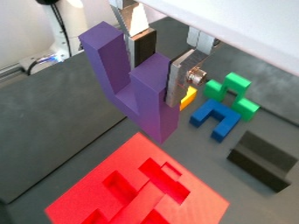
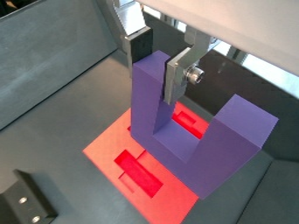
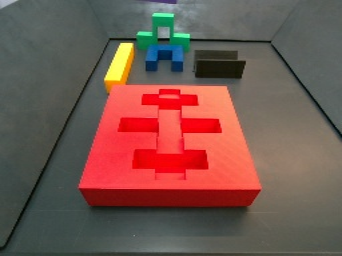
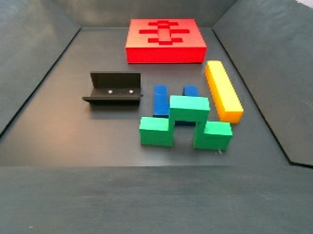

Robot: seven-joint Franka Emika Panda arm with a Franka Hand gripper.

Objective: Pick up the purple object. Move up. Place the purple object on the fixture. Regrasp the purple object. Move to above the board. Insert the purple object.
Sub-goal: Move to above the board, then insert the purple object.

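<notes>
**A:** What do the wrist views give?

**B:** In both wrist views the hand (image 1: 149, 63) is clamped on one prong of the purple object (image 1: 135, 80), silver fingers (image 2: 181, 74) pressed to its sides. The block hangs in the air over the board (image 1: 135, 194), prongs up, base toward the red slab. In a wrist view the green block (image 1: 233, 93), blue block (image 1: 218, 118) and fixture (image 1: 261, 159) sit on the dark floor (image 1: 59, 122) beyond.

**A:** Anything in the board's recesses?

**B:** No. In a side view the board (image 3: 170, 143) shows darker cross-shaped recesses, all bare. The yellow bar (image 3: 120, 65) lies at its far left, the fixture (image 3: 219, 66) at far right.

**A:** And from the opposite side?

**B:** The board (image 4: 167, 41) lies far, the fixture (image 4: 113, 90) left, green block (image 4: 186, 119) nearest. Neither side view shows the hand, and only one a sliver of the purple object. Low dark walls (image 4: 37, 82) ring the floor.
</notes>
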